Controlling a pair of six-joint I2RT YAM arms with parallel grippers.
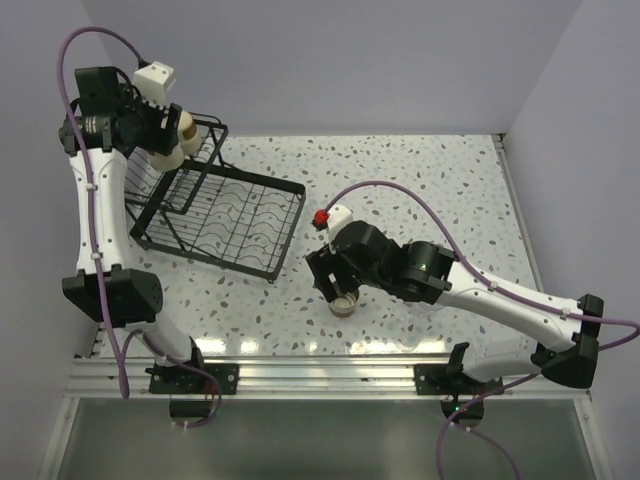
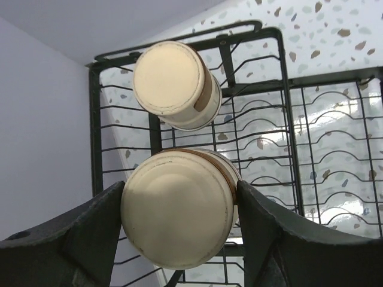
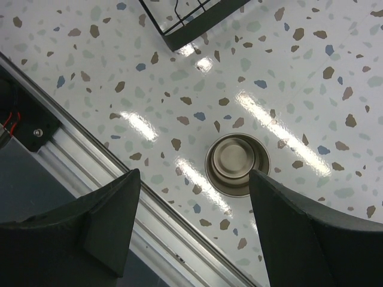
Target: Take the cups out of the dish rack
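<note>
The black wire dish rack stands at the back left and also shows in the left wrist view. My left gripper is over its raised basket tier, shut on a cream cup, with a finger touching each side. A second cream cup sits in the basket just beyond it; it also shows in the top view. My right gripper is open, hovering well above a third cup that stands on the table. Clear tumblers show in part under my right arm.
The metal rail at the table's near edge runs just beside the right gripper. Speckled tabletop lies to the right of the rack. Walls close in at the back and the left.
</note>
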